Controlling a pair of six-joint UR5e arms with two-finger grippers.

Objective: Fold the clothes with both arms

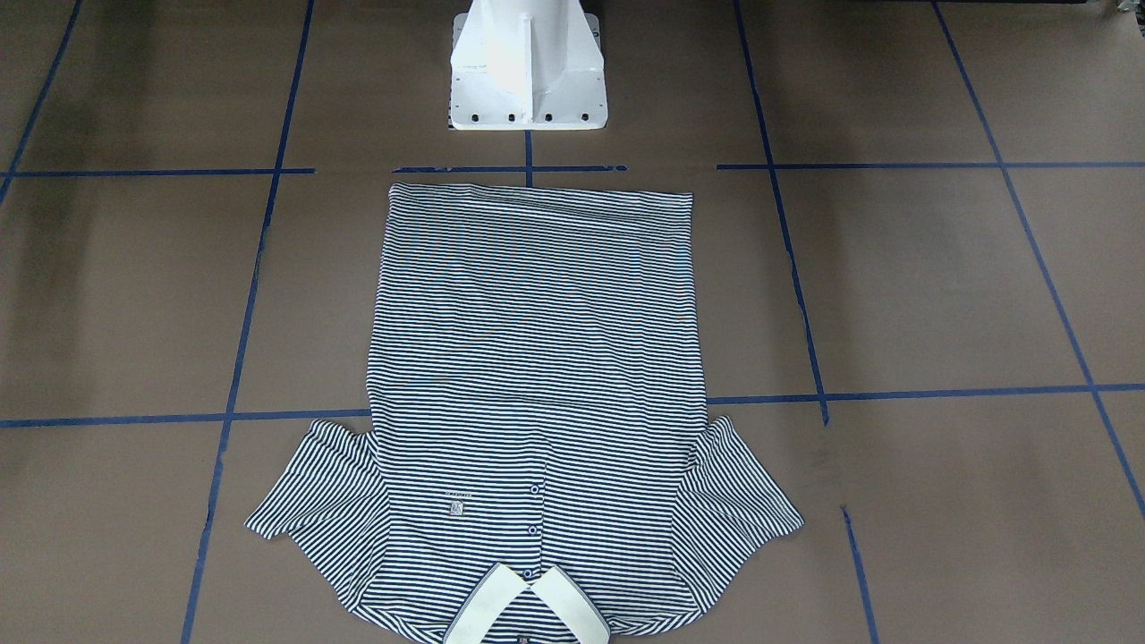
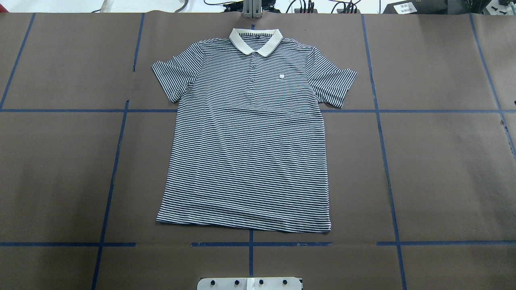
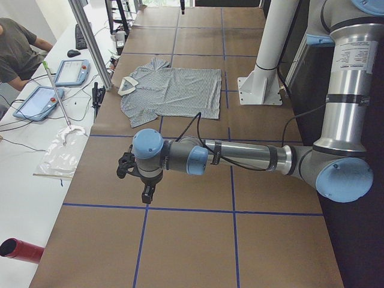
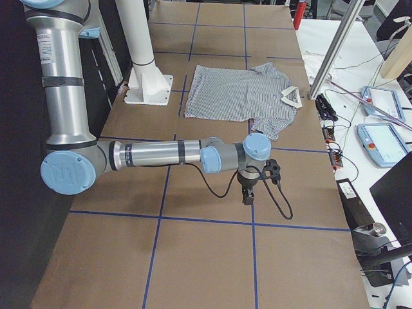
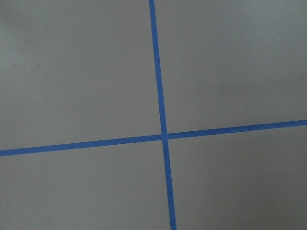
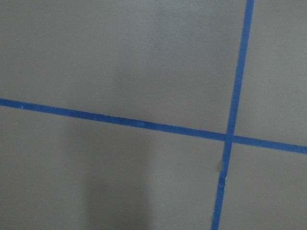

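The striped polo shirt (image 2: 250,141) lies spread flat and face up on the brown table, with its white collar (image 2: 256,40) at the far edge and its hem toward the robot's base. It also shows in the front view (image 1: 537,358) and both side views (image 3: 174,90) (image 4: 238,96). My left gripper (image 3: 147,195) hangs over bare table well off to the shirt's side, and I cannot tell if it is open or shut. My right gripper (image 4: 248,198) hangs likewise on the other side, state also unclear. Both wrist views show only brown table and blue tape lines.
The white pedestal base (image 1: 528,80) stands just behind the shirt's hem. Blue tape (image 2: 250,244) grids the table. A person (image 3: 18,48) sits at a side bench with tablets (image 3: 45,102) and cables. An aluminium post (image 3: 90,42) rises at the table's far edge.
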